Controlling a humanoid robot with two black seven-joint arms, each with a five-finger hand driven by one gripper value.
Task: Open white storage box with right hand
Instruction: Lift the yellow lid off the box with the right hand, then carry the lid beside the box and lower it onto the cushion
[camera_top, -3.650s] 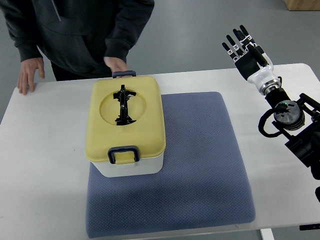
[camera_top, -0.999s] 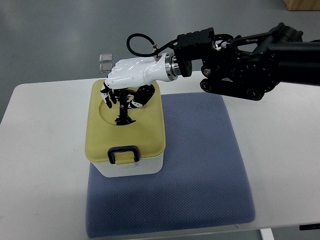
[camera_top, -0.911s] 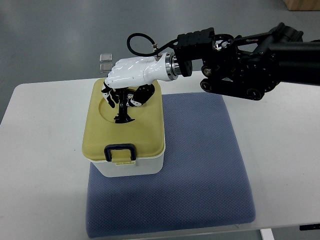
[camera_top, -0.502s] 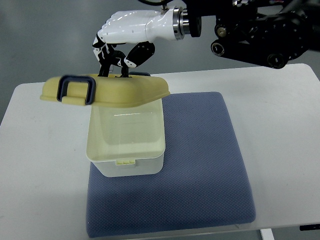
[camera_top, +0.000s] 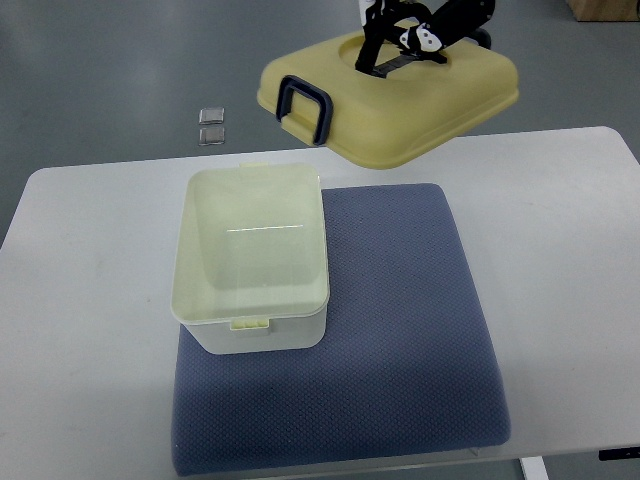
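Nearest the lower edge of the frame lies a blue mat (camera_top: 400, 360) on a white table (camera_top: 90, 330), filling the centre and lower right of the tabletop. The box (camera_top: 252, 262) stands on the mat's upper left part, left of the frame's centre, its left side overhanging onto the bare table. It is open: the pale cream inside shows down to the floor, and nothing can be seen in it. A small catch tab (camera_top: 249, 323) sticks out from the middle of its near rim.

Farther back, at the upper centre and right of the frame, the yellow lid (camera_top: 400, 95) hangs in the air, well apart from the box and tilted, its dark blue clasp (camera_top: 303, 105) facing the left. In the round recess on top sits a black handle (camera_top: 385, 62). The right hand (camera_top: 415, 30) is cut off by the top edge of the frame; its dark fingers (camera_top: 375, 25) are curled down into the recess and closed around the handle, carrying the lid.

Beyond the table, on the grey floor at the upper left, lie two small square grey pieces (camera_top: 211, 125), one just beside the other.
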